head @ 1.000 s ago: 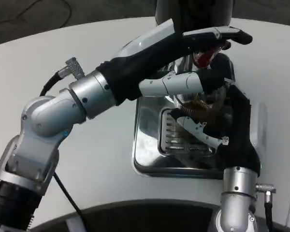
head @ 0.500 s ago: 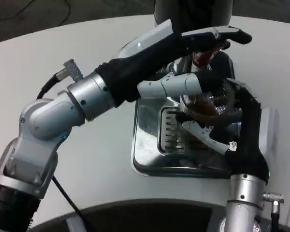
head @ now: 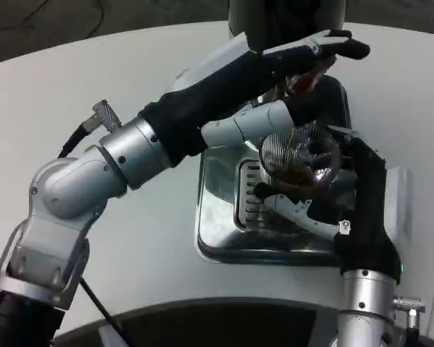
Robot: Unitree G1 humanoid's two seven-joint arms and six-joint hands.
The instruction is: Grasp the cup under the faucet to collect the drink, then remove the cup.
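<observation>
A clear ribbed cup (head: 295, 157) with dark brown drink in it is held by my right hand (head: 333, 195), its fingers wrapped around the cup's lower part. The cup stands over the steel drip tray (head: 220, 217), just below the dispenser's red tap handle (head: 305, 78). My left hand (head: 304, 54) reaches across from the left and rests its fingers on top of that red handle, with another finger stretched out below toward the cup's rim. The faucet spout itself is hidden behind my left hand.
The dark dispenser body (head: 286, 16) rises at the back of the tray. The slotted grate (head: 254, 202) lies in the tray under the cup. White table (head: 94, 79) spreads to the left; a black cable (head: 79, 134) runs off my left forearm.
The cup now sits more in view and slightly nearer, with my right hand shifted a little down and right. My left hand stays on the red handle, raised slightly.
</observation>
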